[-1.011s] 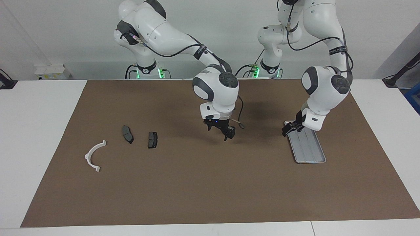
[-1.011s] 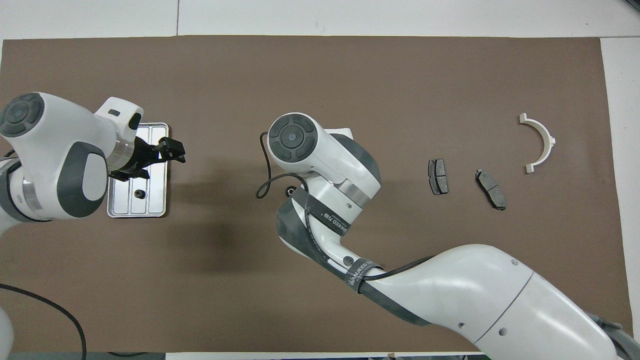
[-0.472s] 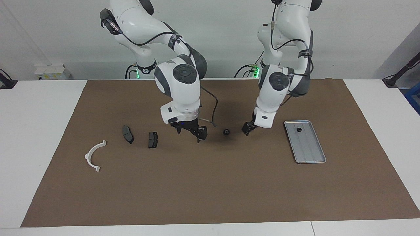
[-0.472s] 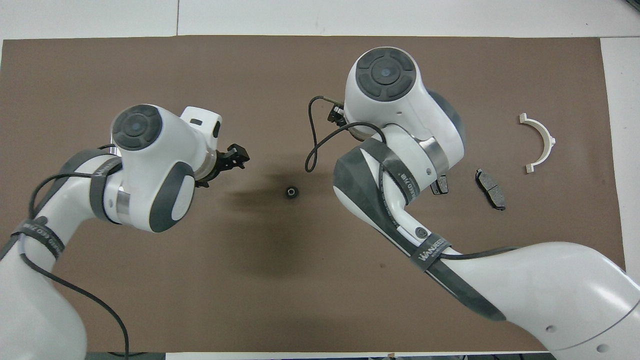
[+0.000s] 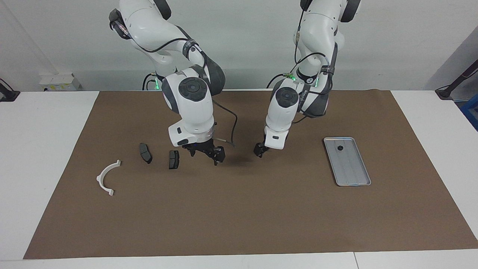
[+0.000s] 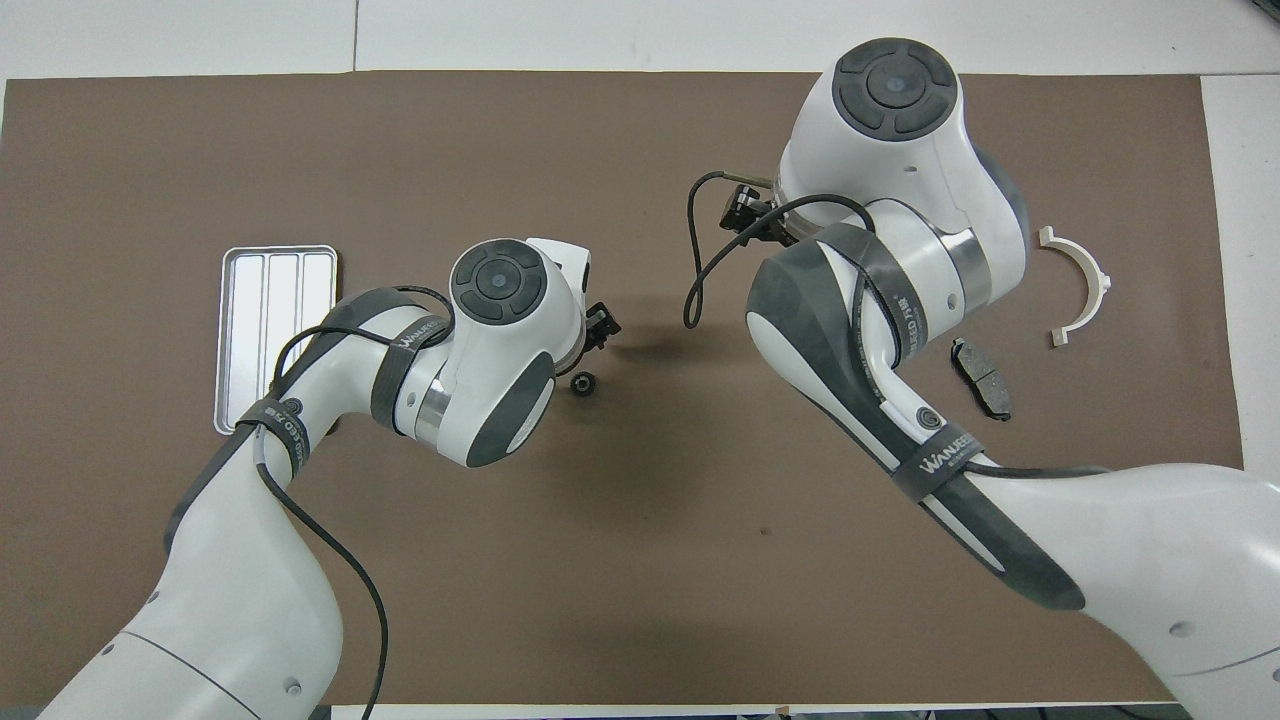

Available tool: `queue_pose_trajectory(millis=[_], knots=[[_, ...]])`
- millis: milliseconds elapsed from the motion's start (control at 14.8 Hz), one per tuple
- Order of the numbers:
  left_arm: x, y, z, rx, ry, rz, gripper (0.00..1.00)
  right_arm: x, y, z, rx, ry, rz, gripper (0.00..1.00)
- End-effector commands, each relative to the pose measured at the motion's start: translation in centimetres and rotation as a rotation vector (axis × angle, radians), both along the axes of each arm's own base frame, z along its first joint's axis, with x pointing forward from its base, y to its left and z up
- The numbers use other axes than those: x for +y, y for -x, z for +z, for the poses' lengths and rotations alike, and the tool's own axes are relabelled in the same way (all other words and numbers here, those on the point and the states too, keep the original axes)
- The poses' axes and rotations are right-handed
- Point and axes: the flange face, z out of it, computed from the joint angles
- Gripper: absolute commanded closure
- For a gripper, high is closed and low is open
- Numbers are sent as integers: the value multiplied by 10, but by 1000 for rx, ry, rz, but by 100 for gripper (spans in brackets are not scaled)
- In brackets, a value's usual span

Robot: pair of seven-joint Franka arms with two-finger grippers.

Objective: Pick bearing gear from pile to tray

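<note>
Hovering low over the small black gear (image 6: 584, 383) on the mat at mid-table, the left gripper (image 5: 259, 151) stood with fingers apart and empty, risking nudging the round part into a roll, while the right gripper (image 5: 209, 152), also apart, moved toward the brake pads (image 5: 173, 159), well apart from the tray (image 5: 351, 175).

desk (image 5: 48, 123) | brown mat (image 5: 239, 209) covering it | lying on mat: tray (image 5: 353, 175), white bracket (image 5: 106, 176), two pads (image 5: 145, 152), small gear (image 6: 583, 383)

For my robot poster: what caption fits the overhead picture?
Left gripper hovers by a black gear, right gripper over the mat, tray nearby.
</note>
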Motion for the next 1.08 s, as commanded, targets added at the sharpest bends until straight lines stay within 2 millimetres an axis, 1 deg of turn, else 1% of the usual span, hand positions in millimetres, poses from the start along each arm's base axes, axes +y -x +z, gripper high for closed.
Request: queue_pose_trajectory(millis=[0,67,135,202,270,337,404,472,539,607,674,742,809,876,944,1011], knots=[[-11,19,-10,-36,-6,21,4,-31,-1,11,25,-41,102,0],[-11,20,-10,-42,-2,22,6,-44,-4,14,20,-36,159,0],[-11,20,-11,-42,-2,22,12,-60,-7,16,17,-19,206,0],[-10,21,-12,-40,-3,22,14,-75,-8,21,12,-2,235,0],[-9,22,-13,-37,-5,22,15,-85,-8,25,12,-7,265,0],[-9,22,-14,-36,-6,23,16,-98,-7,32,9,-31,281,0],[-8,24,-16,-33,-8,29,17,-111,-6,35,9,-39,312,0],[-8,24,-16,-32,-9,31,19,-122,-6,38,6,-34,340,0],[-8,24,-16,-33,-9,32,23,-134,-4,44,4,-28,368,0],[-8,25,-17,-31,-10,32,40,-140,0,49,2,-22,400,0],[-7,26,-17,-30,-12,32,58,-155,5,55,-1,-11,416,0],[-7,26,-16,-30,-12,32,85,-165,13,63,-1,2,437,0],[-6,26,-16,-24,-16,32,100,-173,23,71,-4,12,451,0],[-3,25,-16,-12,-26,35,100,-184,33,80,-4,22,447,0],[2,21,-13,4,-38,44,100,-187,43,89,-5,30,450,0],[10,13,-3,2,-38,50,100,-195,52,97,1,37,434,0]])
